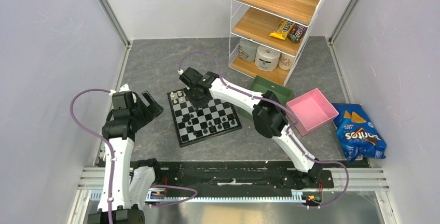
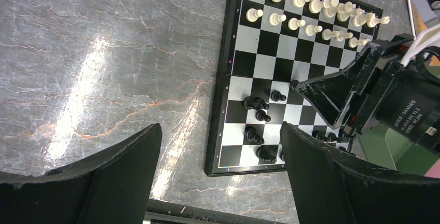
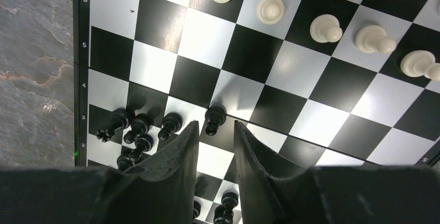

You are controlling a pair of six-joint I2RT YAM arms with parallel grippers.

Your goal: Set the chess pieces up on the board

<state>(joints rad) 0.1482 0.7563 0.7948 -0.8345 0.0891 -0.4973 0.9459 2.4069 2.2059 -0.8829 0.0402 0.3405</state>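
The board [image 1: 218,111] lies mid-table. Cream-white chess pieces [image 2: 311,14] fill its two far rows, and several [image 3: 326,28] show in the right wrist view. Black pieces [image 2: 257,105] stand bunched and uneven at the near side. My right gripper [image 1: 197,99] hovers over the board, jaws narrowly open [image 3: 214,125]. One black pawn [image 3: 214,116] stands at the gap between its tips, with neither finger touching it. A cluster of black pieces [image 3: 137,128] sits just left of the fingers. My left gripper [image 2: 220,130] is wide open and empty over bare table, left of the board.
A wire shelf [image 1: 270,22] with snacks and rolls stands at the back right. A green tray [image 1: 270,88] and a pink tray [image 1: 311,111] lie right of the board under the right arm. A chip bag [image 1: 359,133] lies at the far right.
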